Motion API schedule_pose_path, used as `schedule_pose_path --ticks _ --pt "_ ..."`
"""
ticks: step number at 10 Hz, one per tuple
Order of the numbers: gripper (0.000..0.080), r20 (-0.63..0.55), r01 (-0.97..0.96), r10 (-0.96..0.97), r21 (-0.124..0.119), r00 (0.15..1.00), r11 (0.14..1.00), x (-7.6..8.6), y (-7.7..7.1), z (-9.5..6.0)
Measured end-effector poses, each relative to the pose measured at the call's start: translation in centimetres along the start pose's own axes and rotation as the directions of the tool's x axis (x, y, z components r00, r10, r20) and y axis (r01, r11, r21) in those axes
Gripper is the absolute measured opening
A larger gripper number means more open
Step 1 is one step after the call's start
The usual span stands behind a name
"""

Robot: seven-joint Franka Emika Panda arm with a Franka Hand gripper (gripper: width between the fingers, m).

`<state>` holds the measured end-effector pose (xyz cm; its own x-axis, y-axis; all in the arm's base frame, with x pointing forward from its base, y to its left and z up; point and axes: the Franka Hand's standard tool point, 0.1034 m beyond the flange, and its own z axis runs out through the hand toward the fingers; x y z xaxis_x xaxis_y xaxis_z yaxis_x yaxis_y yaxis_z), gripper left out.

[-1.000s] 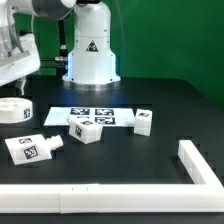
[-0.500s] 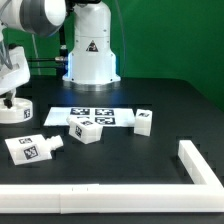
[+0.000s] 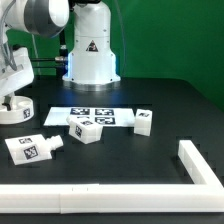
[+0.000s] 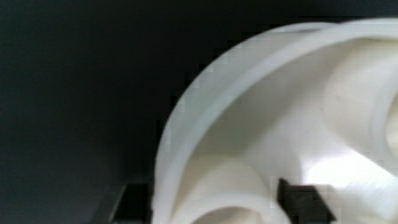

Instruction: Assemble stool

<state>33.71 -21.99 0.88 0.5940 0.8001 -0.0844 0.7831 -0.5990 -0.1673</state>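
Note:
The stool's round white seat (image 3: 14,109) lies at the exterior view's far left on the black table. My gripper (image 3: 8,98) is down on its left rim. In the wrist view the thick curved rim of the seat (image 4: 249,120) runs between my dark fingertips (image 4: 134,205), which are still closing around it; my gripper (image 4: 217,203) is not yet shut on it. Three stubby white tagged legs lie loose: one at front left (image 3: 32,148), one in the middle (image 3: 85,128), one further right (image 3: 143,121).
The marker board (image 3: 100,114) lies flat behind the legs. A long white border rail (image 3: 120,203) runs along the front edge and turns up at the right (image 3: 200,163). The robot's white base (image 3: 90,50) stands at the back.
My gripper came down onto the seat's rim over the last second and is now closing on it. The legs have not moved.

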Motion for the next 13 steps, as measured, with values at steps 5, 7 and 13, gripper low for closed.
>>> schedule_pose_path --ticks 5,7,13 --pt "0.0313 0.005 -0.392 0.393 -0.028 0.920 0.919 10.9 -0.2 -5.8" --pt "0.0313 -0.006 -0.324 0.324 -0.019 0.946 0.946 9.1 -0.2 -4.7" --pt "0.0314 0.004 -0.597 0.597 -0.010 0.803 0.803 17.7 0.3 -7.6"
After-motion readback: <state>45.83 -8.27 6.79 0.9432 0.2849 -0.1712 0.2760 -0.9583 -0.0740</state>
